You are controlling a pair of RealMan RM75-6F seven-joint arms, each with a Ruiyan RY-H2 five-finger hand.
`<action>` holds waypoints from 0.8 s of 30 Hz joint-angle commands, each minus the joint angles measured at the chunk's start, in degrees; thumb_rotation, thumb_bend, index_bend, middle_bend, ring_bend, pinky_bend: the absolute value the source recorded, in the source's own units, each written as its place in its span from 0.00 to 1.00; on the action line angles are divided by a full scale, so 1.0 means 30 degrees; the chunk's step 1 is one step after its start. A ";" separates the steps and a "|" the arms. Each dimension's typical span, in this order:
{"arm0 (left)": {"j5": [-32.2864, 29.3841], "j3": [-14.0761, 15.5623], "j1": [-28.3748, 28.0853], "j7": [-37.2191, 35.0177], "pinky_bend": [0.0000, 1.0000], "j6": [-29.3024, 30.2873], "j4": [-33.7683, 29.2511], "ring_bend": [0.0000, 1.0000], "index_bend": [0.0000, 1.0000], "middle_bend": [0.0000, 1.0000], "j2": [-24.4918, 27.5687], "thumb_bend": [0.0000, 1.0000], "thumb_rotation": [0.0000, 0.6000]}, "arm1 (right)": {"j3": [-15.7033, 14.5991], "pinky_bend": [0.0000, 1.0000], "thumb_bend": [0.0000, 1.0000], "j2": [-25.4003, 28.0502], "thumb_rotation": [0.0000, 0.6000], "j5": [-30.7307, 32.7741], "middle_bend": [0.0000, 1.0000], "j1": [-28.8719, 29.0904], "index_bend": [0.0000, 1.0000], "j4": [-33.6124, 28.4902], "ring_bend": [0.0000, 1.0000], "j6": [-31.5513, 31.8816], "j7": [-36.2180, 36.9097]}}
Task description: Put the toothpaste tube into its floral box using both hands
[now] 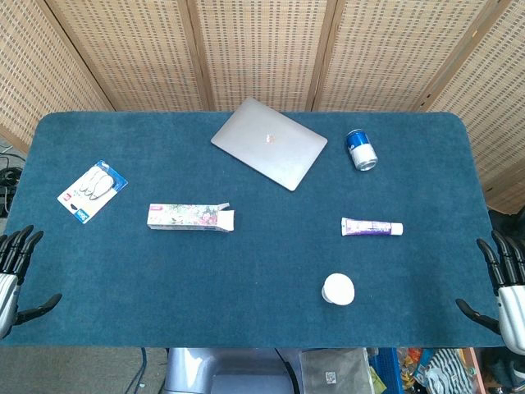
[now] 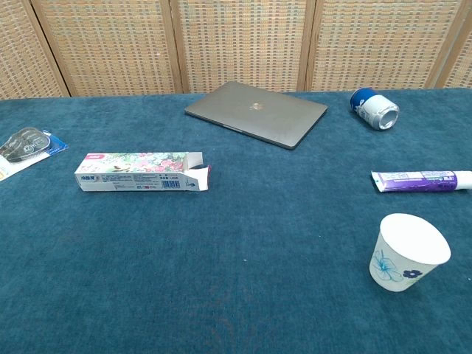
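Observation:
The floral box [image 1: 189, 217] [image 2: 140, 172] lies flat on the blue table, left of centre, its flap end open toward the right. The purple and white toothpaste tube [image 1: 372, 227] [image 2: 422, 180] lies on its side right of centre, cap pointing right. In the head view my left hand [image 1: 15, 275] hangs off the table's left edge with fingers spread, holding nothing. My right hand [image 1: 500, 291] hangs off the right edge, fingers spread and empty. Both hands are far from the box and tube. The chest view shows neither hand.
A closed grey laptop [image 1: 269, 142] [image 2: 257, 112] lies at the back centre. A blue can [image 1: 360, 149] [image 2: 375, 108] lies on its side at the back right. A white paper cup [image 1: 338, 289] [image 2: 406, 251] stands near the tube. A packaged item [image 1: 92, 190] [image 2: 26, 144] lies at the left.

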 commanded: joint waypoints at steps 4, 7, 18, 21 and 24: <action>-0.0130 -0.0060 -0.0016 -0.0049 0.00 -0.0049 -0.0002 0.00 0.00 0.00 0.0031 0.18 1.00 | -0.0058 0.00 0.00 -0.0058 1.00 0.0004 0.00 0.0149 0.00 0.0107 0.00 -0.0344 0.0231; -0.0373 -0.0167 -0.0066 -0.0181 0.00 -0.0136 0.0066 0.00 0.00 0.00 0.0013 0.18 1.00 | 0.0181 0.00 0.00 -0.0060 1.00 0.0213 0.00 0.0820 0.00 0.0385 0.00 -0.1271 0.0968; -0.1282 -0.1006 -0.0555 -0.0481 0.00 -0.0332 0.0578 0.00 0.00 0.00 -0.0467 0.18 1.00 | 0.2604 0.04 0.00 -0.1169 1.00 0.3773 0.10 0.7390 0.04 0.3922 0.02 -1.1003 0.2688; -0.1784 -0.1168 -0.0723 -0.0226 0.00 -0.0659 0.0523 0.00 0.00 0.00 -0.0539 0.18 1.00 | 0.2801 0.18 0.00 -0.2825 1.00 0.4630 0.25 0.8739 0.19 0.5914 0.14 -1.2852 0.2921; -0.2368 -0.1339 -0.0930 -0.0125 0.00 -0.1089 0.0515 0.00 0.00 0.00 -0.0570 0.18 1.00 | 0.2700 0.21 0.00 -0.4106 1.00 0.5125 0.30 0.9633 0.25 0.7347 0.18 -1.4136 0.2761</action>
